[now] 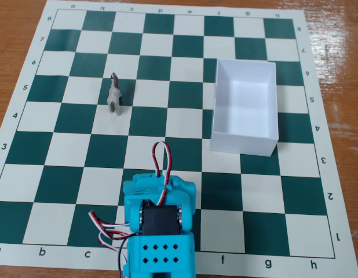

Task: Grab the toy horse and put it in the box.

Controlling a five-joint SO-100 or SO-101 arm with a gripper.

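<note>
The toy horse [114, 92] is a tiny grey and off-white figurine. It stands upright on the green-and-white chessboard mat, left of centre near row 5. The box [246, 132] is white and open-topped, and it stands empty on the right half of the mat. My teal arm [160, 223] is folded at the mat's near edge, well below the horse and to the left of the box. It touches neither. Its fingers cannot be made out from this angle, so I cannot tell whether the gripper is open or shut.
The chessboard mat [63, 174] lies on a wooden table [341, 40]. Red, white and black cables [161, 159] loop up from the arm and out at its lower left. The squares between arm, horse and box hold nothing else.
</note>
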